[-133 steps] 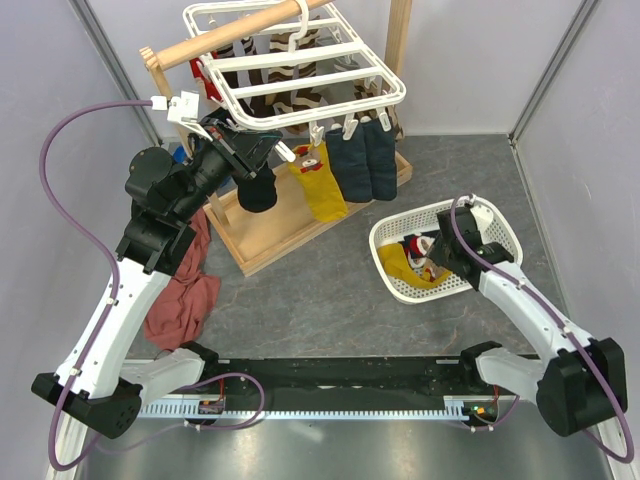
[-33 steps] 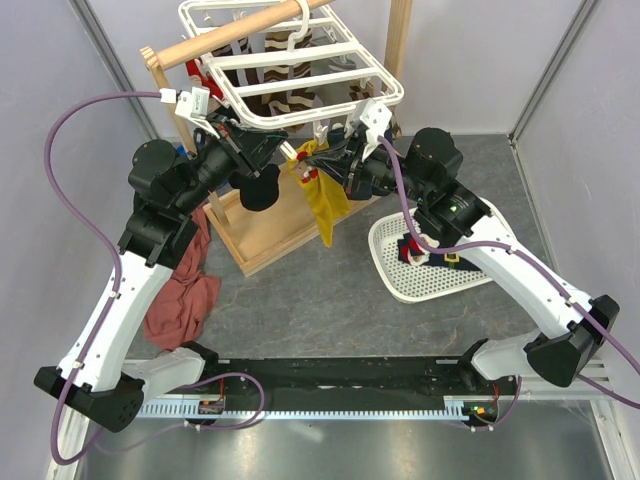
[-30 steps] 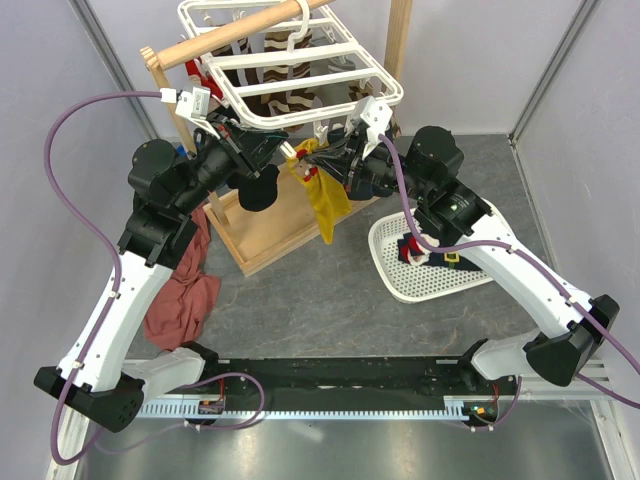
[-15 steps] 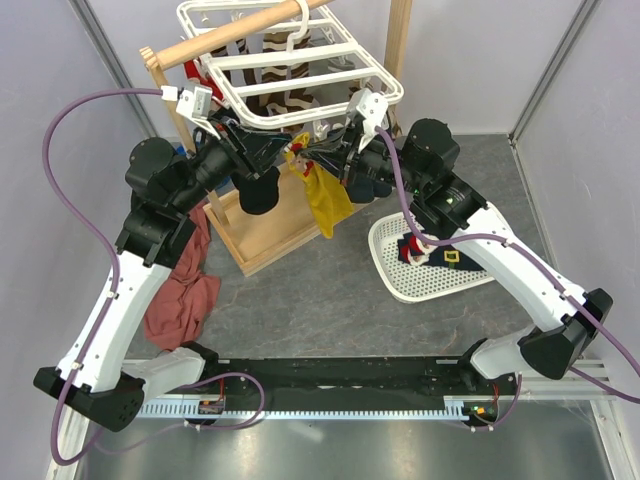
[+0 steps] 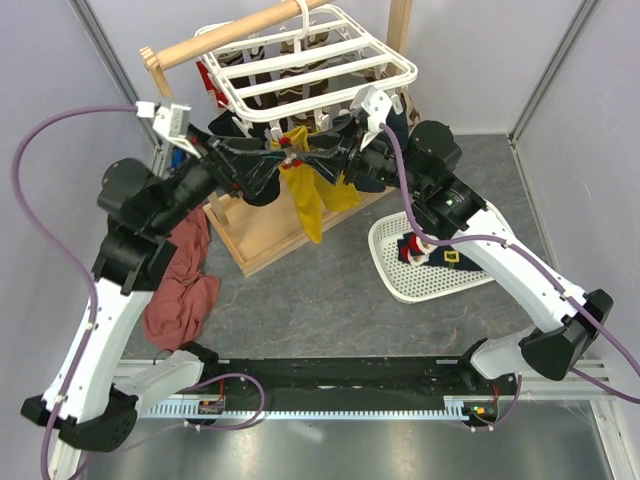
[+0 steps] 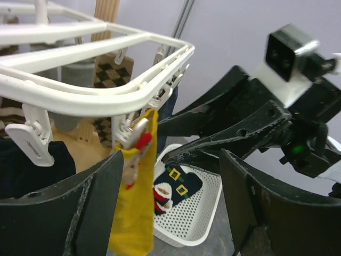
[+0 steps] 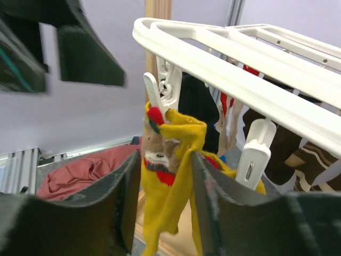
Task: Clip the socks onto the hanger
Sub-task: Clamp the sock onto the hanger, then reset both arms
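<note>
The white hanger (image 5: 300,70) hangs from the wooden pole. A mustard-yellow sock (image 5: 308,205) with a red-and-white figure dangles from a peg (image 7: 160,90) on its front edge, and a second yellow sock (image 5: 346,194) hangs beside it. My right gripper (image 7: 165,160) is open, its fingers (image 7: 106,208) flanking the clipped sock (image 7: 170,176). My left gripper (image 6: 170,157) is wide open and holds nothing; the sock (image 6: 136,197) hangs just inside its left finger. Both grippers meet under the frame, the left (image 5: 275,160) and the right (image 5: 325,160). A navy sock (image 6: 168,106) hangs at the frame's corner.
A white mesh basket (image 5: 440,285) on the right holds a dark sock with yellow buckles (image 6: 181,184). The wooden stand's base (image 5: 265,245) lies under the hanger. A red cloth (image 5: 180,290) lies left of it. Brown argyle socks (image 7: 309,154) hang further back.
Both grippers have opened. The yellow sock stays on its peg. The hanger has swung right, and the left arm has drawn back to the left.
</note>
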`<state>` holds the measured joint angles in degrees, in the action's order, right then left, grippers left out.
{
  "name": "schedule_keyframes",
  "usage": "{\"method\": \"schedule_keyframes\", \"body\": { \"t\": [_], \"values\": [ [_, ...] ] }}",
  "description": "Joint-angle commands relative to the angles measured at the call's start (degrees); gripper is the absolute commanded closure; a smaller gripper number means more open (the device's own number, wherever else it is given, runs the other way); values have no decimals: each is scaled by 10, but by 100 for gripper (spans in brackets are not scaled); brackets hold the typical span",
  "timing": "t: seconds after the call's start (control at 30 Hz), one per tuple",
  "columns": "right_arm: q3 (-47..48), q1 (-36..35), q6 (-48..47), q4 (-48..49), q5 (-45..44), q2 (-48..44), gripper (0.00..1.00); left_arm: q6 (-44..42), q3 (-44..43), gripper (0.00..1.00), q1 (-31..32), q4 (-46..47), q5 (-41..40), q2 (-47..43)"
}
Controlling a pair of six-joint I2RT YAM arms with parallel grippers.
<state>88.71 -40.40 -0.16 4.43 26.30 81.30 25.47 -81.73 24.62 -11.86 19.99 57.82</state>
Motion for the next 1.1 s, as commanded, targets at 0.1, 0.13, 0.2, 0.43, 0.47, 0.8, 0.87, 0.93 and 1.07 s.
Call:
{"method": "schedule_keyframes", "body": {
  "t": [0.1, 0.13, 0.2, 0.43, 0.47, 0.8, 0.87, 0.93, 1.07],
  "values": [
    [-72, -1, 8, 27, -88, -79, 33, -78, 55, 17, 2, -25, -67, -123],
    [-84, -1, 7, 23, -102, -102, 28, -83, 78, 15, 2, -33, -81, -139],
    [-123, -1, 7, 11, -137, -127, 21, -99, 107, 11, 1, -40, -128, -172],
    [-271, -1, -6, -35, -385, -293, 2, -105, 250, 2, 2, -61, -285, -355],
    [-287, -1, -5, -41, -410, -312, 2, -105, 259, 2, 2, -75, -301, -396],
    [-503, -1, 18, -85, -697, -582, 2, -101, 339, 1, 2, -175, -421, -613],
    [-526, -1, 11, -92, -733, -610, 2, -102, 337, 1, 2, -192, -440, -627],
    [-536, -1, 7, -104, -747, -647, 2, -103, 328, 1, 2, -225, -452, -621],
    [-560, -1, -14, -116, -771, -693, 2, -69, 344, 1, 2, -241, -485, -626]
  ]
}}
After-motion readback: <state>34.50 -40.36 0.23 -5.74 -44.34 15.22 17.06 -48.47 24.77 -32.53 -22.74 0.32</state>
